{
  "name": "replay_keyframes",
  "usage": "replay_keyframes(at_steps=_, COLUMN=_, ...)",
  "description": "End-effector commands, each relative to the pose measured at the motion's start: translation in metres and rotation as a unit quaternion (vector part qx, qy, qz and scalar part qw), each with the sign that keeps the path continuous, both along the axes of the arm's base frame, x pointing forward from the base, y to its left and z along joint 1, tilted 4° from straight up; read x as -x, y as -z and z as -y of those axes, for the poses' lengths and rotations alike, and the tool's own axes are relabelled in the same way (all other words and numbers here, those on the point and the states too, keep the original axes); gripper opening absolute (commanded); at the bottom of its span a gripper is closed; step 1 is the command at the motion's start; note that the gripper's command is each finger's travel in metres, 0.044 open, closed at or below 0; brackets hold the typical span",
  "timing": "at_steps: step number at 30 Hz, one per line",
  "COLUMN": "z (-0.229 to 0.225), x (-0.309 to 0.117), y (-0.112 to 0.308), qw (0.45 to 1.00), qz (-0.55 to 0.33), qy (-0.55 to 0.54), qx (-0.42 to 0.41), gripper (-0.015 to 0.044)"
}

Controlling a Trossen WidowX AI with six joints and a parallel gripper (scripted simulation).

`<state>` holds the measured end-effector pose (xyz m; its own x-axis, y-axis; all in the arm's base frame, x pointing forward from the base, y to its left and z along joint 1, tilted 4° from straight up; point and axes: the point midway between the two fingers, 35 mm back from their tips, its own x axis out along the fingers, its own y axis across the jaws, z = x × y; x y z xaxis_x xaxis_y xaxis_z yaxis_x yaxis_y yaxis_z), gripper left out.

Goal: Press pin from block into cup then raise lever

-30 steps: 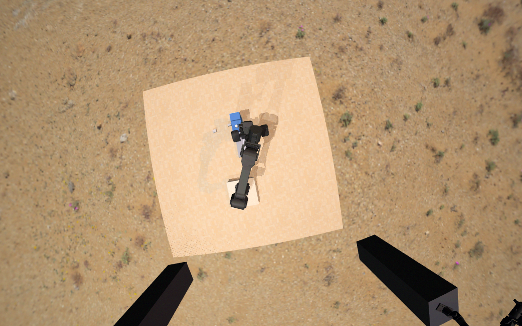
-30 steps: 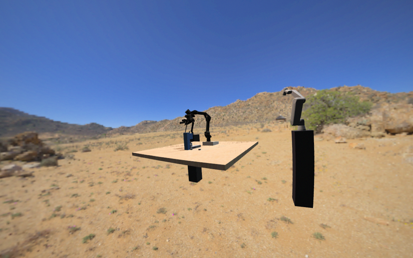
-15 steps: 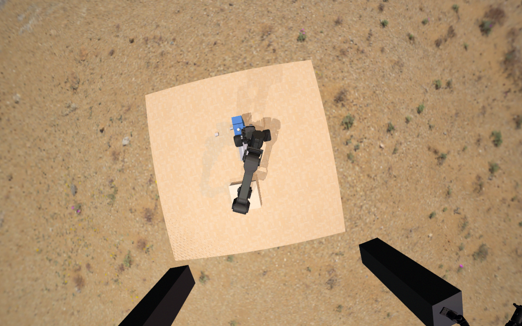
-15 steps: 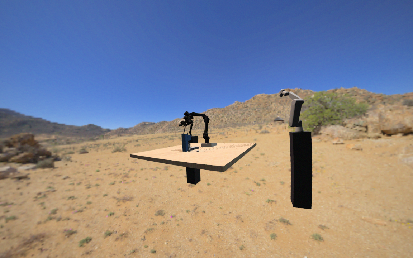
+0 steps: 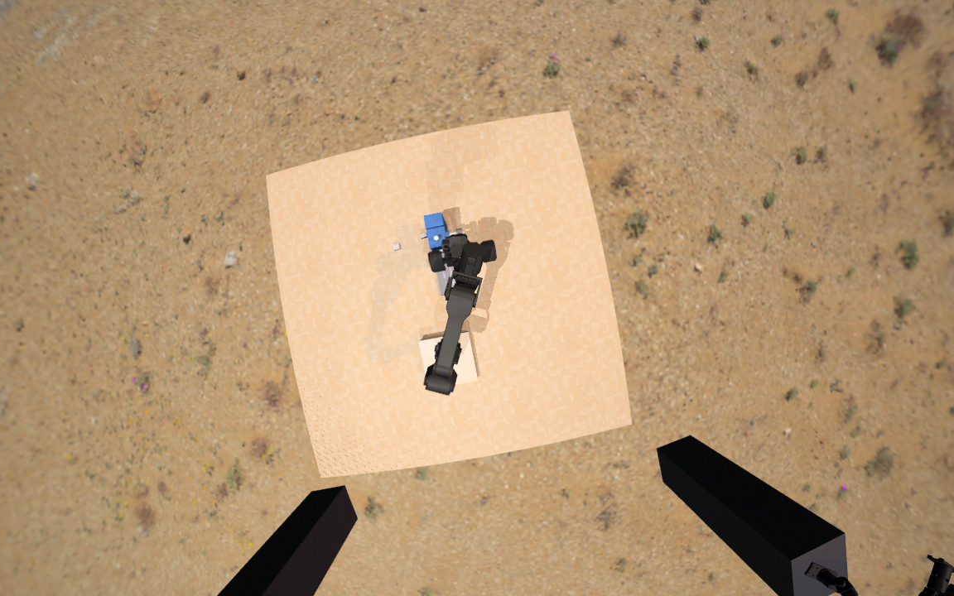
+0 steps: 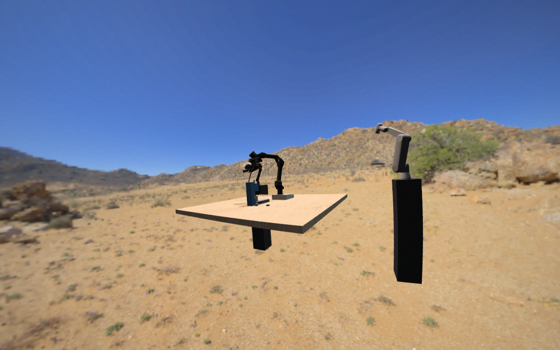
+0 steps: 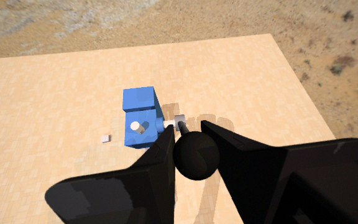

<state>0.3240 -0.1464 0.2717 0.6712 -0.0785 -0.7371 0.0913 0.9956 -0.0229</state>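
Note:
The blue press [image 5: 434, 220] [image 6: 251, 194] [image 7: 139, 98] stands on the table. Its punch [image 7: 135, 126] shows as a pale round-topped rod through the blue head. The grey lever hub [image 7: 180, 118] is on the press's right side in the wrist view. The lever's rod [image 7: 183, 128] rises from it to a black ball knob [image 7: 196, 158]. My gripper [image 7: 187, 126] is shut on this knob, above and beside the press. The lever stands raised, slightly tilted, in the exterior view. The block, its pin and the cup cannot be made out; the press head and my arm hide the bed area.
A small pale cube-like piece [image 5: 396, 247] [image 6: 267, 204] [image 7: 105, 139] lies on the table [image 5: 554, 333] [image 6: 212, 212] [image 7: 58, 71], left of the press in the wrist view. A pale strip [image 5: 444, 282] runs from the press toward my arm's base plate [image 5: 465, 370]. Black pedestals stand off the table.

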Motion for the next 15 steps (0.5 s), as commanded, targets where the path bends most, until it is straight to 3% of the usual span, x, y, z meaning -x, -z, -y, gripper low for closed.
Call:
replay_keyframes(at_steps=1, z=0.0000, x=0.0051, y=0.0028, qw=1.000, qz=-0.004, qy=0.001, qx=0.000, gripper=0.0000)
replay_keyframes(at_steps=15, z=-0.0005, x=0.0110, y=0.0056, qw=1.000, qz=-0.005, qy=0.001, qx=0.000, gripper=0.0000)
